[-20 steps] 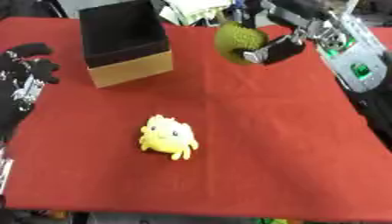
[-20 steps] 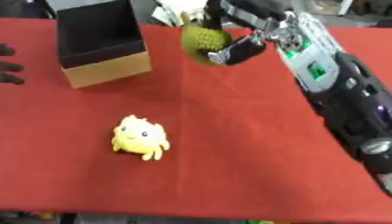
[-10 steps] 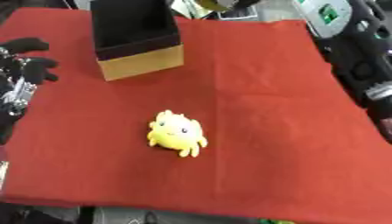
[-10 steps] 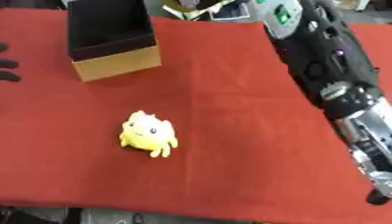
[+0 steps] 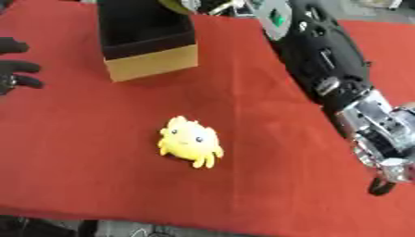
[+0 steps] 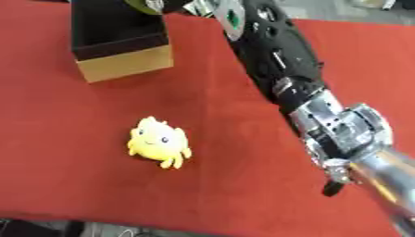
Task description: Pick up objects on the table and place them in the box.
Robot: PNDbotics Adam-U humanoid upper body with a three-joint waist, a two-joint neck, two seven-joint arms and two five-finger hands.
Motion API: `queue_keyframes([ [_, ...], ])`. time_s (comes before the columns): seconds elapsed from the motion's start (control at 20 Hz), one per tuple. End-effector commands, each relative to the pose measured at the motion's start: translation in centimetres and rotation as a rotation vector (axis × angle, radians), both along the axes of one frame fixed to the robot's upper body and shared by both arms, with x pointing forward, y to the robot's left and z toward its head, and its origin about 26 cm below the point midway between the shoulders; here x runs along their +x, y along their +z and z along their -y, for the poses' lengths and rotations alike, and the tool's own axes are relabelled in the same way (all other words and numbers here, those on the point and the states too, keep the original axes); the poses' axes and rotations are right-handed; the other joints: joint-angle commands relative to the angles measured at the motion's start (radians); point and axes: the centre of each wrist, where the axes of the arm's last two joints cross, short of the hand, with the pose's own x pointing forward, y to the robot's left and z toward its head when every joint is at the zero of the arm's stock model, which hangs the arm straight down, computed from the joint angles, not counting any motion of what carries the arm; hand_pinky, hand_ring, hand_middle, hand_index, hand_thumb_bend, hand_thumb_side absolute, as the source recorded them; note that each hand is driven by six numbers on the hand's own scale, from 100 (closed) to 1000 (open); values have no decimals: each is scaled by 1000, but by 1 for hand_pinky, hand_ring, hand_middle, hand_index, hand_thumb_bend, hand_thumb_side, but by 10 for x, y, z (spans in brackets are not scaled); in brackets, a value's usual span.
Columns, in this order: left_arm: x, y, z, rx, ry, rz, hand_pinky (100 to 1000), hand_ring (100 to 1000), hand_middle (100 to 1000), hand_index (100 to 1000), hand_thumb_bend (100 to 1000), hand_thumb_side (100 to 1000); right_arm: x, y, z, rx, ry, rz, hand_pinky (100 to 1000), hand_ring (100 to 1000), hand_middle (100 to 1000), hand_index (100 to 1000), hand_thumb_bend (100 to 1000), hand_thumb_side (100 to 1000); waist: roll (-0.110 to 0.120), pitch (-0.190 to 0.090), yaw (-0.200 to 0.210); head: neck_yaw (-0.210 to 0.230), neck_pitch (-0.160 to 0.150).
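Note:
A yellow plush toy with small legs lies on the red tablecloth, near the middle. At the upper left stands an open box, tan outside and black inside. My right arm stretches from the lower right up to the top edge. Only part of my right hand shows there, beside an olive-green round thing held over the box's far rim. My left hand hangs open at the left edge, apart from everything.
The cloth's front edge runs along the bottom, with the floor below it. My right forearm and its silver joints lie over the right part of the table. Loose clutter sits past the far edge.
My right hand has carried the green thing leftward from the far right to above the box. The camera has shifted too, so the box and the toy show larger.

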Motion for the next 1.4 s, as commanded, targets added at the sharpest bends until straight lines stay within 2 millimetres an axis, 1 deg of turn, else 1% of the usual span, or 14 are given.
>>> queue_keyframes([
  [0.05,-2,8,5,-1,-30,28,607,662,719,791,421,575,0,16,-6,-5,-41,94,801,826,874,946,621,302,8,-16,-1,-17,-9],
  [0.1,-2,8,5,0,-31,26,606,662,719,792,421,575,-1,16,-9,-20,-61,102,820,855,914,971,648,321,9,-16,-3,-18,-8],
  [0.2,-2,7,5,2,-30,23,607,662,719,792,420,576,-2,17,-13,-29,-97,129,827,875,950,988,686,344,11,-16,-7,-18,-6],
  [0.3,-2,6,4,3,-28,20,606,662,719,792,420,576,-4,16,-15,-27,-126,156,825,876,956,989,689,355,13,-17,-13,-16,-6],
  [0.45,-2,3,1,7,-16,10,606,662,719,791,420,577,-5,12,-14,2,-124,149,798,849,924,975,668,331,17,-21,-33,-6,-1],
  [0.55,-2,-1,-3,11,2,0,606,662,718,791,420,578,-6,9,-11,29,-80,91,785,832,899,964,648,321,20,-27,-57,5,8],
  [0.6,-2,-2,-5,14,12,-5,605,662,718,790,420,579,-8,10,-10,33,-52,62,777,809,868,949,627,311,21,-31,-69,12,12],
  [0.65,-3,-5,-8,17,27,-11,605,662,718,790,420,579,-11,10,-9,21,-20,34,770,800,863,946,609,300,23,-36,-85,21,18],
  [0.75,-3,-11,-16,25,63,-30,605,661,718,790,419,580,-17,10,-7,-26,45,-6,772,793,843,931,601,298,25,-48,-120,43,31],
  [0.95,-4,-15,-28,29,123,-36,606,662,718,790,417,577,-36,8,0,-138,143,-79,773,785,821,924,578,292,30,-64,-181,75,36],
  [1.1,-5,-15,-35,24,161,-30,606,662,718,790,416,575,-48,1,8,-189,187,-177,768,771,797,903,562,285,34,-71,-210,92,37],
  [1.2,-6,-14,-39,18,183,-27,606,662,717,790,416,573,-54,-9,10,-217,229,-262,762,764,790,898,552,284,38,-74,-224,96,37],
  [1.3,-6,-14,-42,12,198,-25,605,661,717,790,417,573,-61,-19,7,-248,287,-356,760,769,801,907,557,293,42,-75,-235,98,37],
  [1.4,-6,-14,-42,13,202,-26,605,661,717,790,417,574,-68,-27,-1,-289,351,-437,767,786,823,924,554,298,46,-75,-240,100,37],
])
